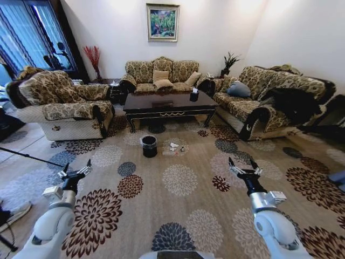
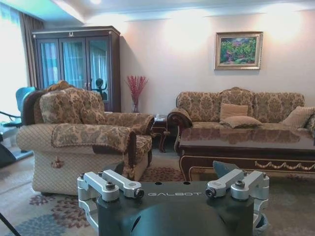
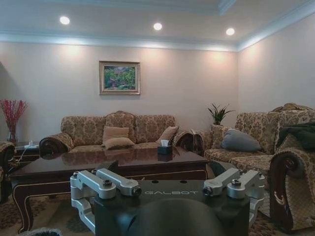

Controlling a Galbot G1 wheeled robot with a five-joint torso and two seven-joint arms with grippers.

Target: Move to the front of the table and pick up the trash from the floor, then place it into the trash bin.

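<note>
Floral carpet [image 1: 178, 183] sweeps across the lower frame, patterned sofa [image 1: 161, 73] centred up top beneath a framed painting [image 1: 163, 22] (recessed ceiling lights glowing above), armchair [image 1: 62, 102] at left, curtained window [image 1: 24, 32] upper left.

One table [image 1: 168, 102], one trash bin [image 1: 149, 146]

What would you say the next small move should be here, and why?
Probably drive forward toward the table. The trash lies on the carpet just beside the bin in front of it, well beyond both grippers. The left gripper and right gripper are raised, open and hold nothing, so closing the distance likely comes before any reach.
</note>
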